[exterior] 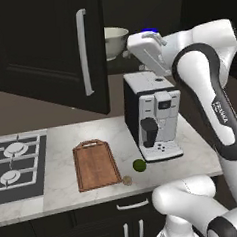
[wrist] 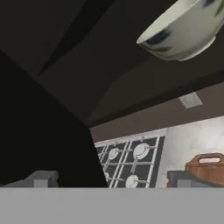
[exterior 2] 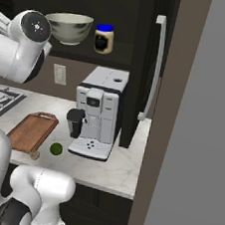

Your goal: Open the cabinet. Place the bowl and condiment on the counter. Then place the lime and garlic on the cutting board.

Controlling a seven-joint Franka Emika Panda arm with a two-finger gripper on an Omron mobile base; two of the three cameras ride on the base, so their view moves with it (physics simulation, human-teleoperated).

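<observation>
The cabinet (exterior: pixel 45 50) stood partly open, so the step in hand was opening its left door wider. The gripper (wrist: pixel 111 179) hovered below and left of the bowl, jaws spread wide and empty. Next it needed to move left against the inside of the left door and push it further open. The bowl was cream-white with bluish marks, upright, just left of the condiment (exterior 2: pixel 104 37).
</observation>
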